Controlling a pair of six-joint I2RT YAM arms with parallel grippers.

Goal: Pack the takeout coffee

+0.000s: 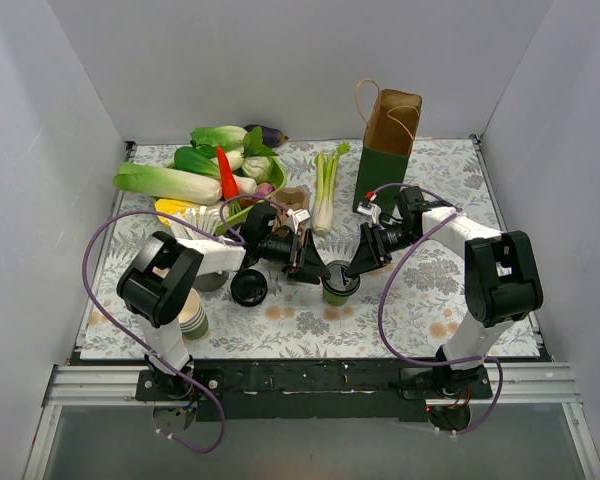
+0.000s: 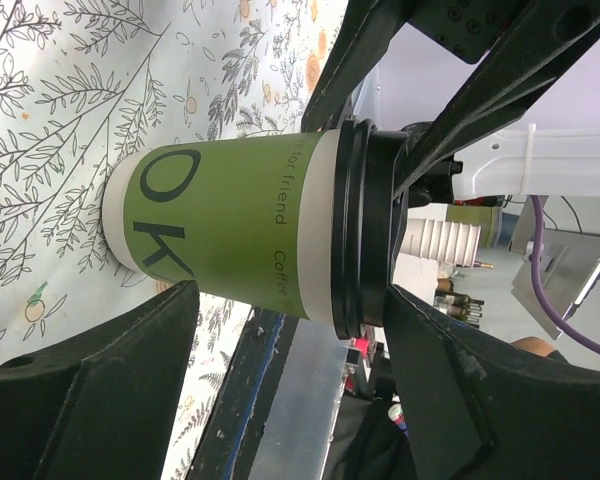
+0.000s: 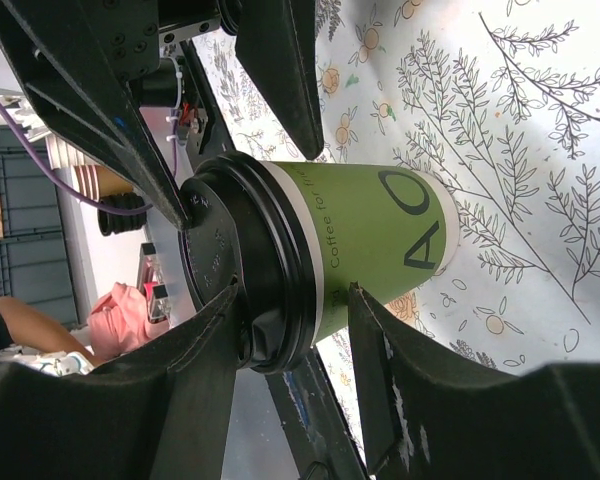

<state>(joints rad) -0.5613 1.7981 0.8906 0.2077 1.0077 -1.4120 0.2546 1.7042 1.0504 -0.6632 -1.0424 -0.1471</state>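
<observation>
Item 1: I am logging the small dark green paper cup (image 1: 338, 290). It is standing upright on the floral-patterned worktop (image 1: 430, 300), about midway between the left and right edges and a little toward the near edge. A round black plastic lid (image 1: 340, 278) is sitting on its rim.

Item 2: The left end effector (image 1: 313, 264) is reaching in from the left-edge side. Its fingers (image 2: 90, 400) are spread and pinching nothing, both up near the top of the cup, with the cup's lid end inside the gap.

Item 3: The right end effector (image 1: 363, 262) is coming in from the right-edge side, closed on the cup. One finger (image 3: 140, 400) is lying across the lid and the other is running beside the cup wall. I cannot tell whether either is pressing.

Item 4: A loose round black lid (image 1: 249, 288) is lying flat, left of the cup.

Item 5: A stack of nested paper cups (image 1: 192, 320) is standing toward the near-left corner.

Item 6: A brown paper bag with a green lower half (image 1: 388, 140) is standing open by the far edge, right of centre.

Item 7: A heap of vegetables (image 1: 205, 170) is occupying the far-left corner.
</observation>
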